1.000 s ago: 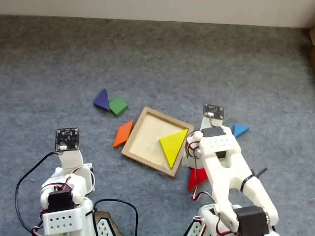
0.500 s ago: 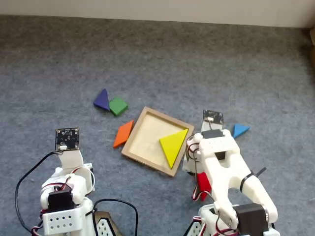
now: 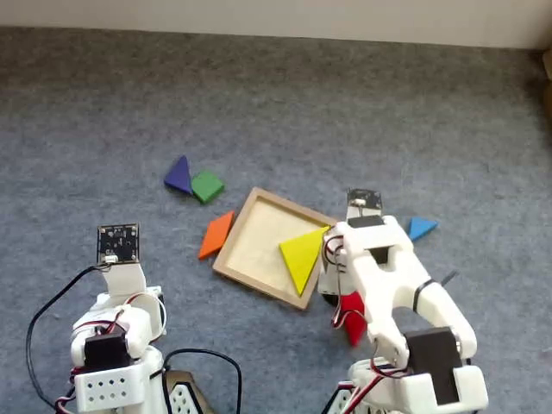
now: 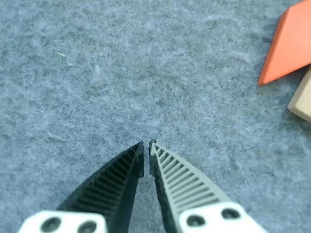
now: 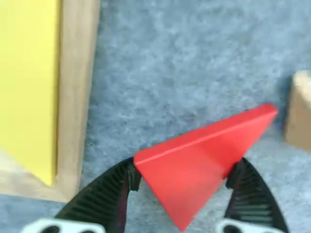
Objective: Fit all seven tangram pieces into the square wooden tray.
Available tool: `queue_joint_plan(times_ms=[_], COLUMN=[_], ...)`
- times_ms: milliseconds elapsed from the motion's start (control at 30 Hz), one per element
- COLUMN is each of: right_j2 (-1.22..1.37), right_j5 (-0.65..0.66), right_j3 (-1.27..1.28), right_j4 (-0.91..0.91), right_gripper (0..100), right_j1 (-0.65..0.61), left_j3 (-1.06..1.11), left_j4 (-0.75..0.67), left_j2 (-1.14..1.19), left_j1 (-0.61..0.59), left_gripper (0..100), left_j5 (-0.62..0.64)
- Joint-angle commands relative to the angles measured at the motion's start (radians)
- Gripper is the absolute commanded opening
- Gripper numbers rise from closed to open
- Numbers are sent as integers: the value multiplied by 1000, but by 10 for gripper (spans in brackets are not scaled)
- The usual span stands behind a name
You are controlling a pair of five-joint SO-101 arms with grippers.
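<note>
Right gripper (image 5: 183, 171) clamped on red triangle (image 5: 204, 160), fingers (image 5: 104, 194) pressing two opposite edges. Piece sits just outside wooden tray (image 3: 234, 231), strip of carpet (image 5: 170, 73) between it and tray rim. Yellow triangle (image 3: 304, 252) inside tray against wall nearest right arm; rest of tray floor bare. Orange parallelogram (image 3: 216, 235) just beside opposite wall. Left gripper (image 4: 146, 145) closed on nothing, over open carpet.

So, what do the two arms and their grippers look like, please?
The left arm and right arm are white plastic with black motors and thin red and black cables. Each carries a small black square board near the wrist. The left gripper has tapered ribbed fingers, one black, one grey; the right gripper has dark ribbed ones.
</note>
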Motion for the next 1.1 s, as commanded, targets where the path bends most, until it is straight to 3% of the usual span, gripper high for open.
queue_joint_plan(times_ms=[0,433,633,833,1067], right_j2=[-15,-97,-16,101,114], right_j5=[25,15,-133,-195,-195], right_j3=[-18,-30,-110,-194,-240], right_j4=[-33,-41,-41,-33,-31], right_gripper=[176,178,179,301,303], right_j1=[41,33,25,24,27], left_j3=[19,19,19,19,19], left_j4=[3,3,3,3,3], left_j2=[-33,-33,-33,-33,-33], left_j1=[-7,-7,-7,-7,-7], left_gripper=[45,45,45,45,45], left_j5=[0,0,0,0,0])
